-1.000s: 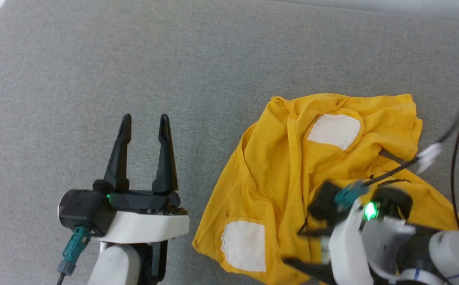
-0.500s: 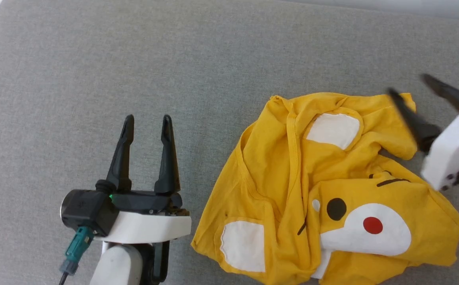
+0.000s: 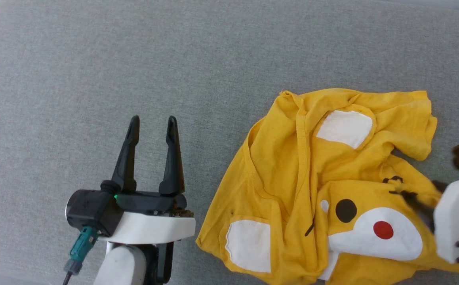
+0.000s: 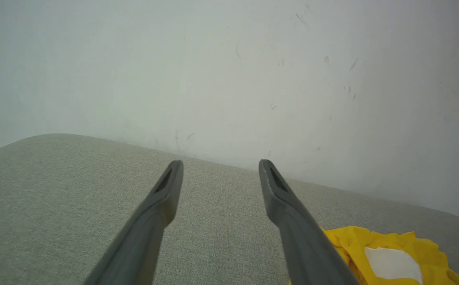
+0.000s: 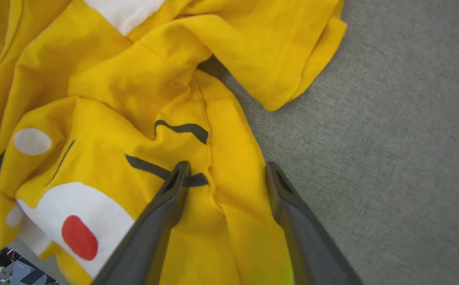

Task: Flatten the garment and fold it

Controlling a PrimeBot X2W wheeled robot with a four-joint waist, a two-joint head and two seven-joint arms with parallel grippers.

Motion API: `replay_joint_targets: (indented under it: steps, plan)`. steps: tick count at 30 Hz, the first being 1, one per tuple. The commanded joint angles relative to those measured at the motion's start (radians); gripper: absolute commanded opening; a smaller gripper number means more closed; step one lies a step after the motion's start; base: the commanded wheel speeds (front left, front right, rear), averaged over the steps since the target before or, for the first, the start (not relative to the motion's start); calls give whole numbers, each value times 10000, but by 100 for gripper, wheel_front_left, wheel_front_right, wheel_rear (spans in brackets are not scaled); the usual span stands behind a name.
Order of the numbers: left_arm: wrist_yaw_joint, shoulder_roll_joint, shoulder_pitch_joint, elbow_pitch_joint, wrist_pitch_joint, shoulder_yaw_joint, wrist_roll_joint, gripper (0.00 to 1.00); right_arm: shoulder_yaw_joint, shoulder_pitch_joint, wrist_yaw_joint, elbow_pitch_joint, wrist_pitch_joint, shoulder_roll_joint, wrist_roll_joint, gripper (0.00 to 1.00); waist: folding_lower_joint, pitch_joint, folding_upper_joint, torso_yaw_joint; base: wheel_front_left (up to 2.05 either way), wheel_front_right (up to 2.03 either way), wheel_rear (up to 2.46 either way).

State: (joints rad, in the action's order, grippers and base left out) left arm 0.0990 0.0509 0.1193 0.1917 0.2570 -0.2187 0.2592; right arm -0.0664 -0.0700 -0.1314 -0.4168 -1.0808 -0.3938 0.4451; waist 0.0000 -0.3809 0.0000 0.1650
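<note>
Far R, blurred right fingers (image 3: pixel 416 201) overlap garment (image 3: pixel 284 170).

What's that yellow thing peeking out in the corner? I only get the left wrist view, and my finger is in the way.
Observer: It's a crumpled T-shirt on the grey fabric surface. The head view shows a cartoon face on it, with a black eye and a red cheek.
Operator: Where's my other gripper?
Observer: The right gripper is over the side of the shirt on the robot's right, with one finger over a black stripe.
Operator: Is it holding the shirt?
Observer: No. Its jaws stand open with a ridge of yellow cloth between them, and nothing is pinched.
</note>
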Motion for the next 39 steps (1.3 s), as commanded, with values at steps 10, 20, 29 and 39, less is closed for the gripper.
replay_joint_targets:
  steps: [10, 20, 29, 39]
  plan:
    - [-97, -7, 93, -193, 47, -10, -64, 100, 615, -545, 7, 1300, 1764, 196, -258, 0, 0, 153, 0, -436, 0, 0, 0]
    - [-160, -7, -83, -339, 47, 15, -87, 100, -760, 2191, 7, 1231, 561, -43, 211, 0, 0, 565, 0, -1015, 0, 0, 0]
    - [-293, -7, -73, -444, 47, 26, -168, 100, -1751, 2695, 7, 580, 2638, 1449, 109, 100, 0, 532, 0, -1354, 0, 0, 0]
    - [-613, -6, -247, -239, 47, -21, -644, 100, -2590, 1100, 7, -1111, 7851, 3213, -572, 100, 0, 658, 0, -1452, 0, 0, 0]
